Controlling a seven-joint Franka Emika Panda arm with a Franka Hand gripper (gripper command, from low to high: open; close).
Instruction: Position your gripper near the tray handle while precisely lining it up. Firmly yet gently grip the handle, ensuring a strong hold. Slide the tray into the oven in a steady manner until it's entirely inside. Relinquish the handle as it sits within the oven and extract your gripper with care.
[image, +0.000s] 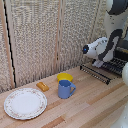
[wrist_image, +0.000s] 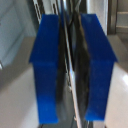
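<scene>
At oven (image: 121, 56), cut off | gripper (image: 98, 63) clenched on tray handle (wrist_image: 71, 75) | tray (image: 111, 66) partly hidden

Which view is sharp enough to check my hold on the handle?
Neither fully: the wrist view is soft and blurred, its blue fingers filling the picture with a thin bright bar, likely the tray handle, between them; the exterior view is small and grainy, the gripper over the tray lacking detail.

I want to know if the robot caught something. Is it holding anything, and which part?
Yes. The end effector has its two blue fingers closed on a thin metal bar, the tray handle, at the front edge of the tray.
</scene>
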